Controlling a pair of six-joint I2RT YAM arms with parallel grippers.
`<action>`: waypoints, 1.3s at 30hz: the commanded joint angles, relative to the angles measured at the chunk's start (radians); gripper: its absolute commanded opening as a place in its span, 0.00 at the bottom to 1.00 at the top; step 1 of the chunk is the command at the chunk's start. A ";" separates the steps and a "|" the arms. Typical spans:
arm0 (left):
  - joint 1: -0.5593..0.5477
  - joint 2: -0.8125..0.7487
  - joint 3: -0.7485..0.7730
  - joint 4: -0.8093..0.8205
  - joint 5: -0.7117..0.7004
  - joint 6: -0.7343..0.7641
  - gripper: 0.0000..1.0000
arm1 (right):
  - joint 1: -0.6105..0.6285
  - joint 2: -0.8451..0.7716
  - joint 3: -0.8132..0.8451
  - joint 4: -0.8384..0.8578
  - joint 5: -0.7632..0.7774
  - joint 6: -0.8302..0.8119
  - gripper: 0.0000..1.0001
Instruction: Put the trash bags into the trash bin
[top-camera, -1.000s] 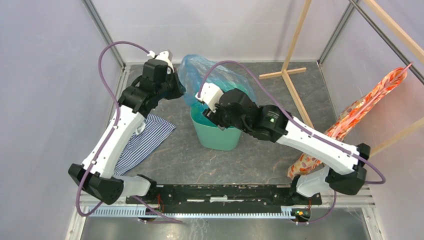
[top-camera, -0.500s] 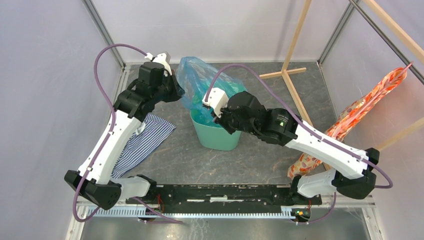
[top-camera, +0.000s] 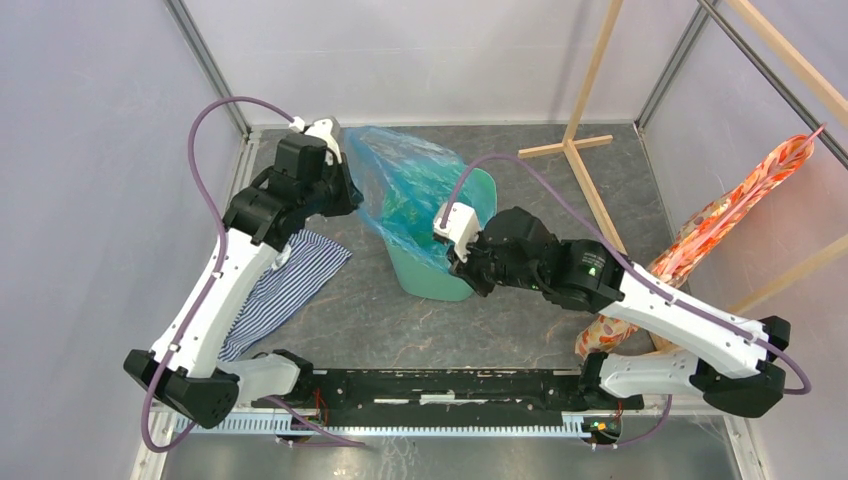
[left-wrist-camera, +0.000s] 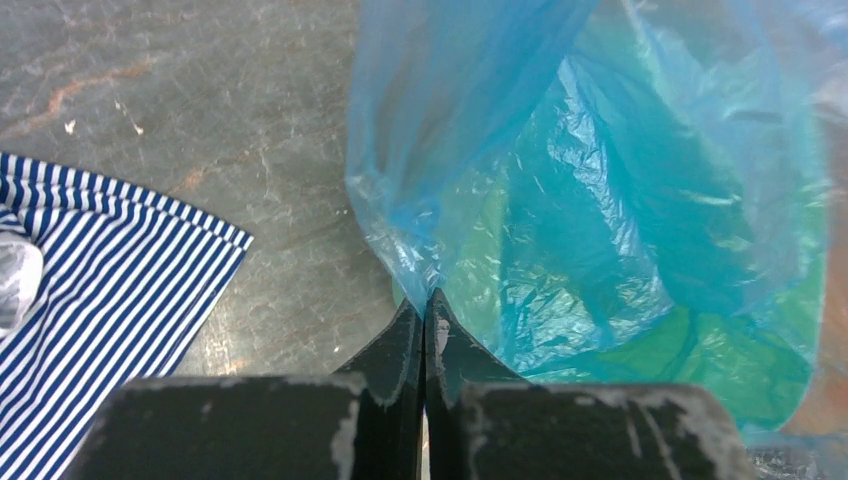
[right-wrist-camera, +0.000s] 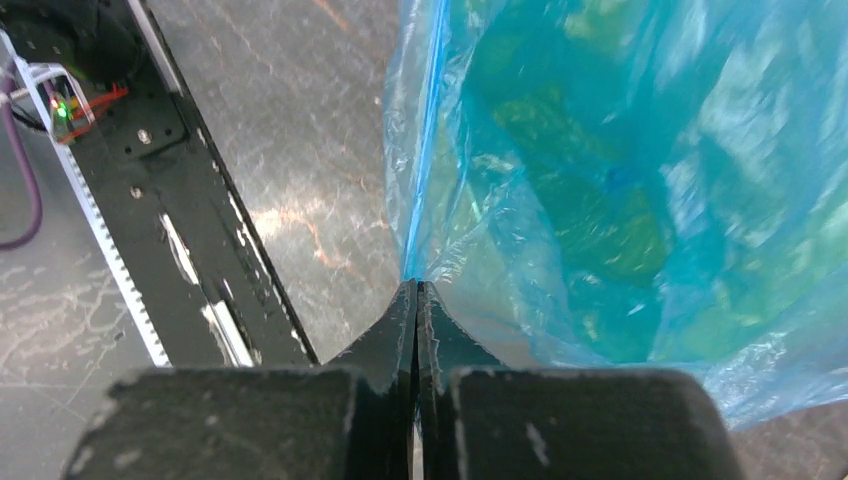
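The trash bag (top-camera: 405, 195) is thin, crinkly light-blue plastic, stretched between my two grippers over the mouth of the mint-green trash bin (top-camera: 440, 280). My left gripper (top-camera: 348, 192) is shut on the bag's far-left edge; in the left wrist view its tips (left-wrist-camera: 424, 302) pinch the film of the bag (left-wrist-camera: 600, 180), with the bin's green (left-wrist-camera: 760, 375) showing through. My right gripper (top-camera: 452, 258) is shut on the bag's near edge above the bin's front rim; in the right wrist view its tips (right-wrist-camera: 416, 290) clamp the plastic of the bag (right-wrist-camera: 620, 200).
A blue-white striped cloth (top-camera: 290, 285) lies on the floor left of the bin, also in the left wrist view (left-wrist-camera: 100, 280). Orange floral fabric (top-camera: 720, 235) hangs on a wooden rack (top-camera: 575, 140) at the right. The black base rail (top-camera: 450, 385) runs along the near edge.
My right gripper closed on the bag's near edge and drew it toward the near right. The left gripper shifted slightly left, and the bag's mouth spread wider over the bin.
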 joint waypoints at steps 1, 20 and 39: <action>0.004 -0.016 -0.063 -0.010 -0.027 0.058 0.02 | 0.006 -0.028 -0.097 0.030 -0.024 0.058 0.00; 0.004 -0.003 -0.212 0.121 0.020 0.058 0.02 | 0.008 -0.100 -0.103 -0.042 0.145 0.082 0.61; 0.004 0.023 -0.186 0.148 0.034 0.065 0.02 | 0.002 0.077 0.351 -0.017 0.420 -0.015 0.90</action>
